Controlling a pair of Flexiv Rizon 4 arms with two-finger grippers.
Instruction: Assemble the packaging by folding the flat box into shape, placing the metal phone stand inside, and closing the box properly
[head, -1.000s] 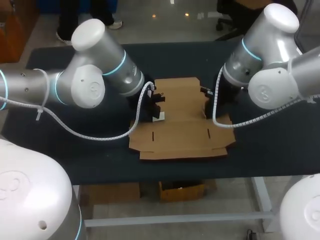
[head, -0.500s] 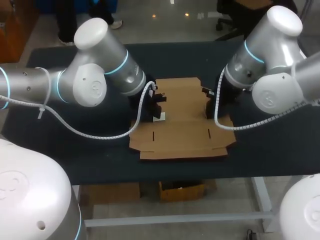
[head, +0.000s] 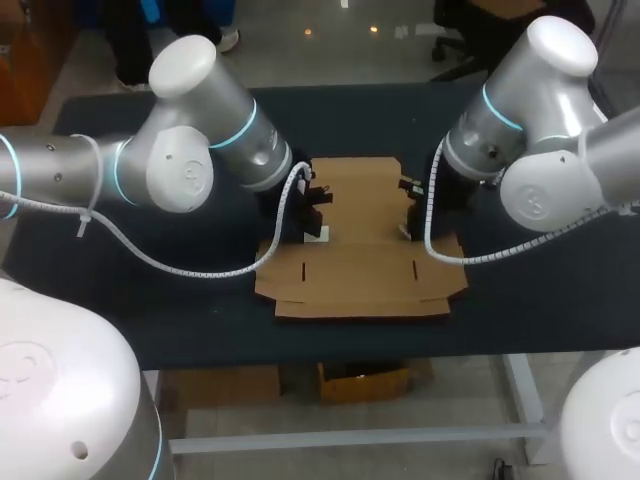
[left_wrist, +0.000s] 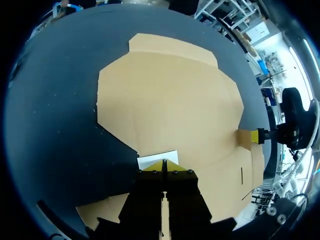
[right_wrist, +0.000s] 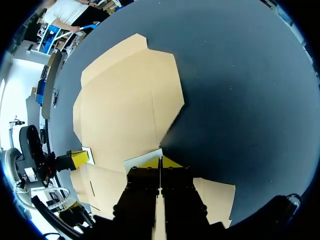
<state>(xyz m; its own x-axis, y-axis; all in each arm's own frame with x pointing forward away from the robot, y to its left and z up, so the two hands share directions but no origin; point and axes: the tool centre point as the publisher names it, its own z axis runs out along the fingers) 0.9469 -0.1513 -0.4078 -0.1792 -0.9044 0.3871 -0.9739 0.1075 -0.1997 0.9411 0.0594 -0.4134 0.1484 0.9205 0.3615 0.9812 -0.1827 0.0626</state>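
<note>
Dark desk (head: 150, 300) carrying one brown cardboard flat box (head: 360, 275), unfolded, lying flat at mid-desk, slotted panel nearest. Left claw (head: 312, 215) at the box's left edge, yellow tips closed together, pinching the white-faced left side flap (left_wrist: 157, 160). Right claw (head: 410, 213) opposite, at the right edge, tips likewise pinched on the right side flap (right_wrist: 142, 161). Notched far panel flat beyond both claws.

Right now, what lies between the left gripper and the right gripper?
Only bare cardboard of the flat box; nothing stands on it. The head view shows this, with the left gripper and right gripper at its two sides.
</note>
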